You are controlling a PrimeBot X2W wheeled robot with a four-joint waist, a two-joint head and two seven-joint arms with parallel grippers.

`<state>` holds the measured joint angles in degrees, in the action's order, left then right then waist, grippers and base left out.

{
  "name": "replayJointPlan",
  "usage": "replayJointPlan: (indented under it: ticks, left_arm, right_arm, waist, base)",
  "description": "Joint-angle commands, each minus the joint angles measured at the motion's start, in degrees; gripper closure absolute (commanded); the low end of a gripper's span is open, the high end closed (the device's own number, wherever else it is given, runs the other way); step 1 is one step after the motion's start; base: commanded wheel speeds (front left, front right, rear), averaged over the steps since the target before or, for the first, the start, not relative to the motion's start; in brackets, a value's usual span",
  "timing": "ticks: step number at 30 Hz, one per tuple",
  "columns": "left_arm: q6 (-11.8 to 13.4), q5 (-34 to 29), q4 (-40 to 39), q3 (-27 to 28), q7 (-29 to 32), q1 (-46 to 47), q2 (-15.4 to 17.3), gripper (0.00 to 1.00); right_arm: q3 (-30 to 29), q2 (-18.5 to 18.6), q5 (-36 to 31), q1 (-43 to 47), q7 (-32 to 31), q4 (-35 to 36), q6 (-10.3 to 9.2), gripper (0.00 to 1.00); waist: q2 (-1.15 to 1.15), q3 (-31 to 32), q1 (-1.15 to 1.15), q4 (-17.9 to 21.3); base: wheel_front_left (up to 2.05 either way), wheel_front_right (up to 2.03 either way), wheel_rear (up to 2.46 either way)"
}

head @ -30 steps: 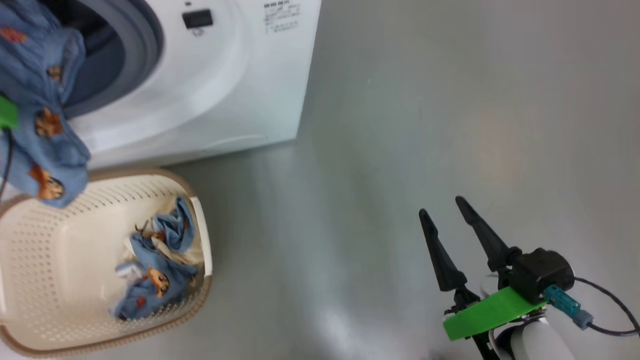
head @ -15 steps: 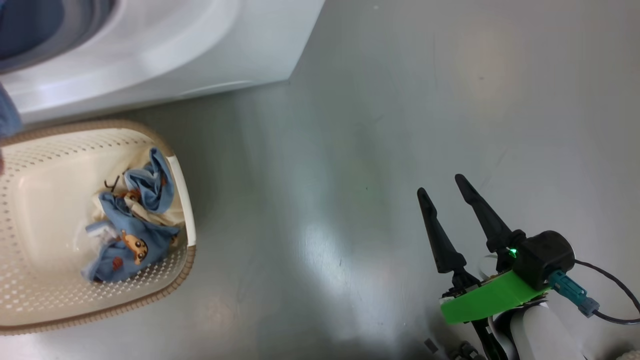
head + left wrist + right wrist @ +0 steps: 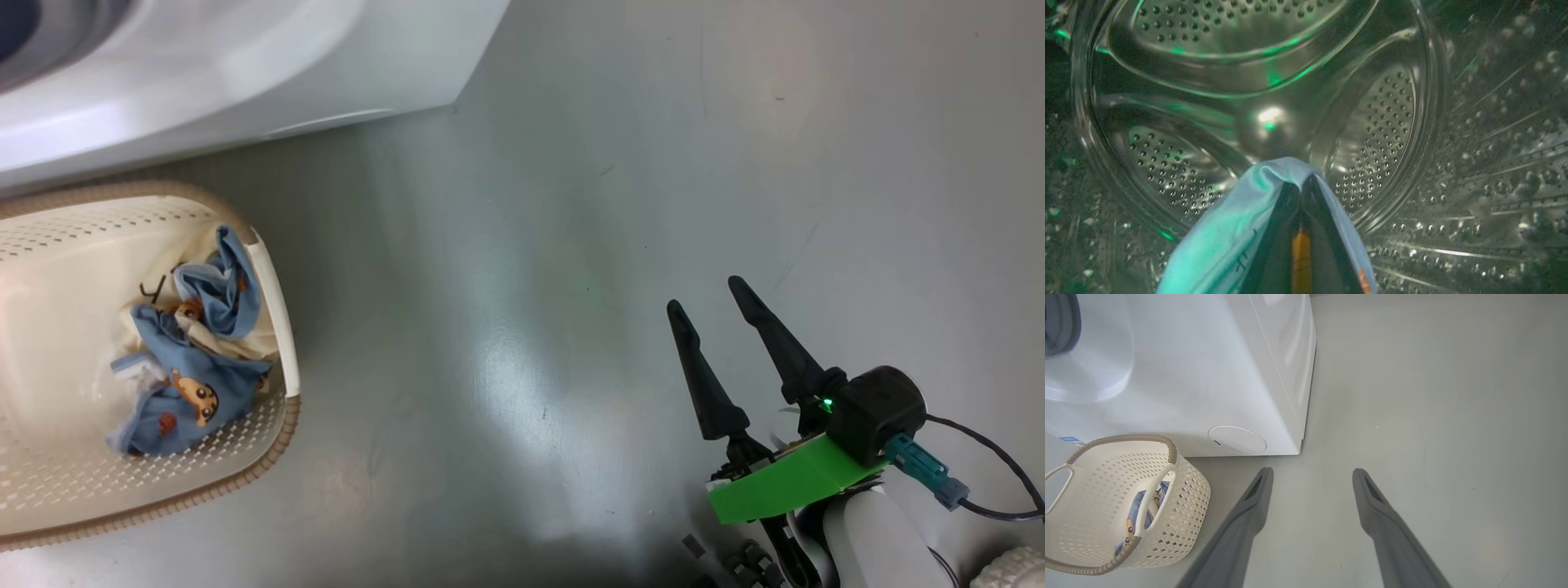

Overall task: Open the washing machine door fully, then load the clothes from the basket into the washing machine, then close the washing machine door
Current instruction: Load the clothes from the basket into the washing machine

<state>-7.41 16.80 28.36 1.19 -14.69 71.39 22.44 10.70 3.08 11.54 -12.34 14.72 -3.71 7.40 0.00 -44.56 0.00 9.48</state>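
In the left wrist view my left gripper is inside the steel perforated drum of the washing machine. It is shut on a light-blue garment that drapes over both fingers. More of the clothes lie in the cream basket on the floor in front of the machine. My right gripper hovers open and empty over bare floor, well right of the basket. The right wrist view shows the right gripper, the basket and the machine. The washing machine door is out of view.
Grey floor stretches to the right of the machine and basket. A round filter cap sits low on the machine's front, and a blue label shows near the basket's rim.
The head camera has swung, shifting the basket and machine up and left in the picture. The garment hanging from my left gripper at the machine's opening has left the head view. The right gripper stays open.
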Motion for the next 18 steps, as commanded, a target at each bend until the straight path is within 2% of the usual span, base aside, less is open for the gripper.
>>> replayJointPlan:
  ticks: [1,8,11,14,15,18]
  left_arm:
    - [-0.1,-1.5,-3.8,1.9,-0.3,0.6,2.2,1.0]
    - [-0.1,-4.1,-12.2,3.8,-0.3,-1.0,1.3,1.0]
    - [-0.1,-4.2,-13.9,4.2,-0.3,-1.9,1.0,1.0]
    - [-0.1,-3.4,-12.1,5.0,-0.3,-3.7,0.4,1.0]
    - [-0.1,-2.6,-8.8,5.3,-0.3,-4.6,-0.3,0.0]
    - [-0.1,-1.5,-4.5,5.5,-0.3,-5.1,-0.6,0.0]
  right_arm:
    - [1.5,-0.2,0.8,0.7,0.3,0.9,0.09,0.0]
    - [1.9,-0.2,1.2,0.4,0.3,0.9,0.09,0.0]
    - [2.0,-0.2,1.2,0.3,0.3,0.9,0.09,0.0]
    - [2.0,-0.2,1.1,0.0,0.3,0.7,0.09,0.0]
    - [2.0,-0.2,1.1,-0.1,0.3,0.5,0.09,0.0]
    - [2.0,-0.2,1.1,-0.1,0.3,0.2,0.09,0.0]
  waist:
    - [0.0,-0.2,0.0,0.3]
    - [0.0,-0.3,0.0,0.7]
    - [0.0,-0.4,0.0,0.6]
    - [0.0,-0.3,0.0,0.4]
    - [0.0,0.1,0.0,0.3]
    - [0.0,0.5,0.0,0.1]
  base:
    - [0.0,0.0,0.0]
    - [0.0,0.0,0.0]
    - [0.0,0.0,0.0]
    - [0.0,0.0,0.0]
    - [0.0,0.0,0.0]
    - [0.0,0.0,0.0]
